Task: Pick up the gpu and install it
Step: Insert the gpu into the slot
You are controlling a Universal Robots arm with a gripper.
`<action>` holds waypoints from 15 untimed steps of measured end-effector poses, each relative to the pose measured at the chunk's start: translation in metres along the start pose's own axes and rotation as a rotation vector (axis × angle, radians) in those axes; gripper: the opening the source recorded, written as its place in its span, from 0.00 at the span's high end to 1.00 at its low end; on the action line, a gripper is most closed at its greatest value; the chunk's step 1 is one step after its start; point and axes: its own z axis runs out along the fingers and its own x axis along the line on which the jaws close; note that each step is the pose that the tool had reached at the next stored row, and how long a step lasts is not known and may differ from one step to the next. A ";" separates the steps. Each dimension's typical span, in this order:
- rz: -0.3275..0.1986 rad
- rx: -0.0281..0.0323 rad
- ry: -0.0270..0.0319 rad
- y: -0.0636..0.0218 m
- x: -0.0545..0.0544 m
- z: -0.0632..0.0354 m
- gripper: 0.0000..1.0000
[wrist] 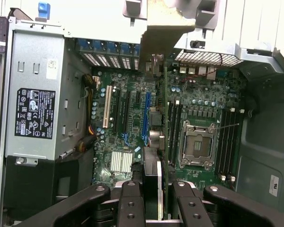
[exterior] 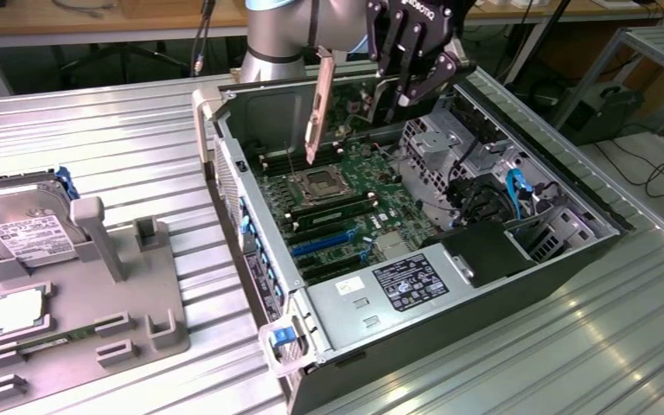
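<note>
My gripper [exterior: 405, 86] is shut on the gpu [exterior: 349, 108] and holds it in the air above the open computer case [exterior: 239, 199]. The card hangs on edge over the case's far end, its copper-coloured end bracket [exterior: 318, 104] pointing down towards the motherboard [exterior: 344, 203]. In the wrist view the gpu [wrist: 164, 118] shows edge-on as a thin dark slab between the two black fingers [wrist: 131, 203], its bracket [wrist: 156, 28] near the case's rear wall. It hovers beside the blue expansion slot [wrist: 145, 113], apart from the board.
Inside the case sit the CPU socket [exterior: 315, 183], RAM slots [wrist: 227, 137], a white slot [wrist: 104, 113] and the silver power supply [exterior: 396, 285]. A grey fixture [exterior: 136, 285] at the exterior view's left holds a hard drive [exterior: 27, 229]. Drive cages and cables [exterior: 505, 199] crowd the case's other side.
</note>
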 end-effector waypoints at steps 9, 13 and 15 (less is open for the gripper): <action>-0.005 -0.0003 0.0002 -0.0001 0.000 0.0023 0.72; -0.007 -0.0004 0.0003 -0.0001 0.000 0.0028 0.72; -0.008 -0.0005 0.0003 -0.0001 0.000 0.0031 0.72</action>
